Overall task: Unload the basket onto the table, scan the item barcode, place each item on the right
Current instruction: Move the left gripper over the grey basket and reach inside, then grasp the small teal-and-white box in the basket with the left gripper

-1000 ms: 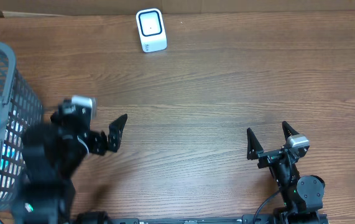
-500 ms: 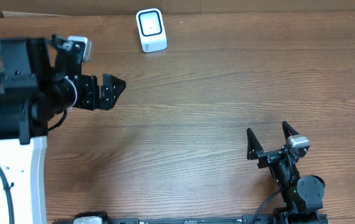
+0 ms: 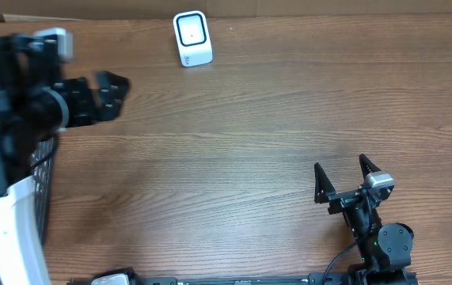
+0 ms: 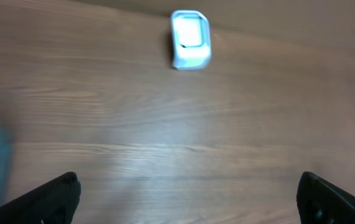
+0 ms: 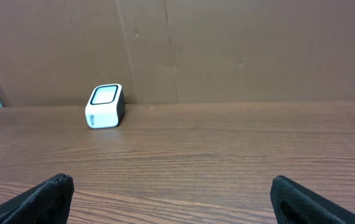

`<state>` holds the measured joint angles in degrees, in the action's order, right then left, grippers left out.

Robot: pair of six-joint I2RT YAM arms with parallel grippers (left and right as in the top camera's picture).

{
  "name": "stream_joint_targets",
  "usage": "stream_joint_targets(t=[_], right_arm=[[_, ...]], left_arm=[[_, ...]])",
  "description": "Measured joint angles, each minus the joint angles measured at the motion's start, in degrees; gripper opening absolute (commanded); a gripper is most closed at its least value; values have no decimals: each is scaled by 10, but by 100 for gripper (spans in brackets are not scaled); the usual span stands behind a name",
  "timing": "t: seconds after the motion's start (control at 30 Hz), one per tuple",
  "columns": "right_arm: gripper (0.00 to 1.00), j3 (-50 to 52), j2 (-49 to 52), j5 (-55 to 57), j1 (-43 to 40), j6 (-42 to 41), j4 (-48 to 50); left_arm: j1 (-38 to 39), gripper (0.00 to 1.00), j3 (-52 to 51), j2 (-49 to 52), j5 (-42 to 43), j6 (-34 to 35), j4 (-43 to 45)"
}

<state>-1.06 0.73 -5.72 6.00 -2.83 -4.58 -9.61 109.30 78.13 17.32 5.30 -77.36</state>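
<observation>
Overhead, the left pincer [image 3: 117,93] has been lifted and swung back near the basket [image 3: 45,174], wide and empty. The right pincer [image 3: 339,165], also wide, is unmoved. No item is fetched yet.

We record the left arm [image 3: 16,119] as black-bodied, with a white lower link [image 3: 8,237] and a pale camera module [image 3: 55,43] at its wrist. The right arm [image 3: 366,215] is black throughout, carrying a silver-grey camera module [image 3: 380,180], a round joint housing [image 3: 393,241] and a black cable [image 3: 338,260]. Both sets of jaws are black and tapered.
</observation>
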Motion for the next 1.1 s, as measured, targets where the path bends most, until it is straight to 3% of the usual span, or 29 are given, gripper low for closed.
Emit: stream_joint_targets(t=[0.2, 0.53, 0.8, 1.1], right_arm=[[100, 0, 0, 0, 0, 0, 0], [100, 0, 0, 0, 0, 0, 0], [100, 0, 0, 0, 0, 0, 0], [100, 0, 0, 0, 0, 0, 0]], left_arm=[[-121, 100, 92, 0, -43, 17, -51], [-358, 92, 108, 12, -116, 116, -56], [-386, 93, 76, 79, -154, 143, -77], [-415, 91, -76, 117, -195, 140, 5]])
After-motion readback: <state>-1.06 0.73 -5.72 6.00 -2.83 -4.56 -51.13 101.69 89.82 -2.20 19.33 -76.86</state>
